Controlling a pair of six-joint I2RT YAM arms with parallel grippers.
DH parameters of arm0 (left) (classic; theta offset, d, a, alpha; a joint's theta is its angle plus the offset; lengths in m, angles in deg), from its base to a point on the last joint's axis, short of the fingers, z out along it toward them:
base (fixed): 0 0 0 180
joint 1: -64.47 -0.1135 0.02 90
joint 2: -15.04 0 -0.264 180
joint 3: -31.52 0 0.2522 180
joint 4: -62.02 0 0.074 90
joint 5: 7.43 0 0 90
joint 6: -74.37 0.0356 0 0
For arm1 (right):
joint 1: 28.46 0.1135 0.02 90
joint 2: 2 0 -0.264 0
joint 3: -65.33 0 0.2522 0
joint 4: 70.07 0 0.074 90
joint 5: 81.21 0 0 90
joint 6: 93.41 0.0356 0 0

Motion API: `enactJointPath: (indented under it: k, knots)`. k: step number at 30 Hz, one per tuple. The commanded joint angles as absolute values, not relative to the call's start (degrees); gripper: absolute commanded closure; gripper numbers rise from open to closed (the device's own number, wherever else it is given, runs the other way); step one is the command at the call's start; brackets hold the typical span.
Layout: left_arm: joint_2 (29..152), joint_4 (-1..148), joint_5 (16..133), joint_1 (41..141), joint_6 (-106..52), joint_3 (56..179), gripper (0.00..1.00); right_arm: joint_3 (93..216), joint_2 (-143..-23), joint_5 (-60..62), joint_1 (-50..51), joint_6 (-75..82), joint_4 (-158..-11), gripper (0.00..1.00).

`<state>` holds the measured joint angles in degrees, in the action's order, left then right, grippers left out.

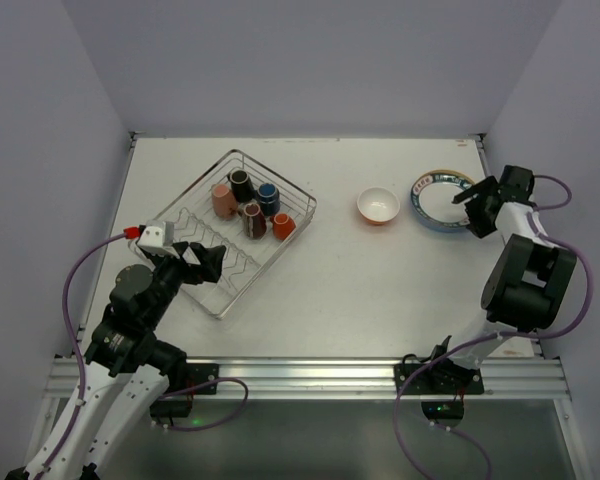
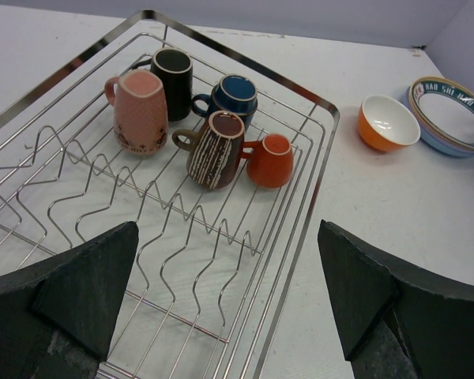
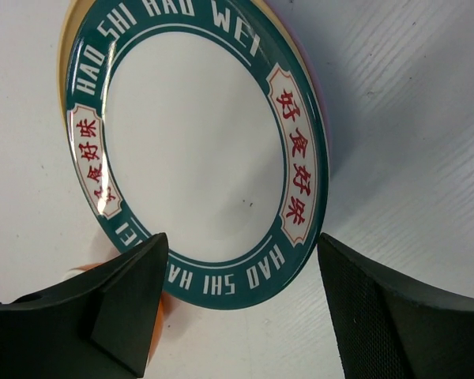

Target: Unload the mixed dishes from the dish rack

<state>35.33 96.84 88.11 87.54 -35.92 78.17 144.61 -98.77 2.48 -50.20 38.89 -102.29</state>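
Note:
The silver wire dish rack (image 1: pixel 268 262) lies left of centre. Its far end holds the pink (image 1: pixel 222 200), black (image 1: pixel 241 183), blue-lined (image 1: pixel 268 194), brown (image 1: pixel 254 220) and orange (image 1: pixel 283 225) mugs, and its plate dividers are bare. My left gripper (image 1: pixel 208 262) is open and empty over the rack's near end; its wrist view shows the rack (image 2: pixel 245 63) and mugs ahead. The orange bowl (image 1: pixel 378 206) and the plate stack (image 1: pixel 440 200) sit on the table to the right. My right gripper (image 1: pixel 472 208) is open and empty just above the pattern-rimmed plate (image 3: pixel 197 134), which tops the stack.
Yellow (image 3: pixel 63 71) and lavender (image 3: pixel 322 110) rims show beneath the top plate. The bowl (image 2: pixel 388 122) sits between the rack and the plates (image 2: pixel 454 114). Grey walls close in the table at the back and both sides.

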Motion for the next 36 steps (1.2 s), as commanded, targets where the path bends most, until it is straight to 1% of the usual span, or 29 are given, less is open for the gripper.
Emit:
enactJointPath:
  k: [1, 6, 13, 16, 17, 18, 23, 24, 27, 29, 31, 32, 33, 35, 36]
  knots:
    - [35.43, 95.55, 88.29, 87.94, -34.52, 77.54, 0.0, 148.96, -99.99, 4.31, -49.91, 36.84, -103.6, 0.22]
    - [35.78, 95.47, 88.2, 87.85, -34.52, 77.54, 0.0, 149.23, -100.96, 5.27, -49.91, 36.05, -103.44, 0.2]
    - [35.96, 95.73, 88.37, 87.94, -34.52, 77.54, 0.0, 152.82, -102.89, 5.09, -49.73, 35.7, -105.28, 0.2]
    - [36.04, 95.9, 89.16, 87.94, -34.96, 77.63, 0.0, 153.1, -102.28, 8.16, -49.64, 35.61, -107.39, 0.14]
    - [36.39, 95.99, 89.69, 87.94, -35.14, 77.63, 0.0, 153.01, -101.85, 8.78, -49.56, 35.61, -108.09, 0.06]
    - [36.66, 96.08, 90.3, 87.85, -35.49, 77.89, 0.0, 152.74, -101.15, 10.7, -49.47, 35.87, -109.31, 0.01]
    - [39.9, 97.48, 94.61, 87.94, -37.59, 79.21, 0.0, 153.0, -96.05, 17.56, -49.2, 37.89, -113.09, 0.01]
    - [40.43, 97.83, 95.22, 87.85, -38.21, 79.56, 0.0, 153.18, -95.26, 17.4, -49.12, 37.9, -113.97, 0.01]
    - [41.93, 99.15, 98.91, 87.94, -41.89, 81.75, 0.0, 151.34, -89.99, 15.56, -48.15, 37.98, -112.32, 0.01]
    - [41.76, 101.6, 102.87, 87.85, -47.78, 86.93, 0.0, 148.27, -84.9, 15.3, -46.4, 37.72, -110.74, 0.01]
    - [39.93, 101.27, 101.13, 87.85, -45.53, 89.14, 0.0, 144.4, -81.29, 13.98, -43.24, 36.58, -107.58, 0.01]
    - [38.96, 99.79, 99.81, 87.85, -44.12, 88.53, 0.0, 143.17, -77.62, 13.19, -41.49, 35.45, -104.96, 0.01]
    - [37.55, 95.94, 94.75, 87.85, -39.66, 87.22, 0.0, 139.94, -74.02, 9.36, -37.47, 32.65, -102.67, 0.01]
    - [38.24, 93.28, 89.36, 87.85, -36.64, 86.95, 0.0, 137.55, -71.8, 2.58, -33.4, 30.88, -98.18, 0.01]
    - [39.46, 93.62, 87.43, 87.85, -35.94, 87.82, 0.0, 136.58, -71.17, -2.15, -29.73, 30.34, -97.55, 0.01]
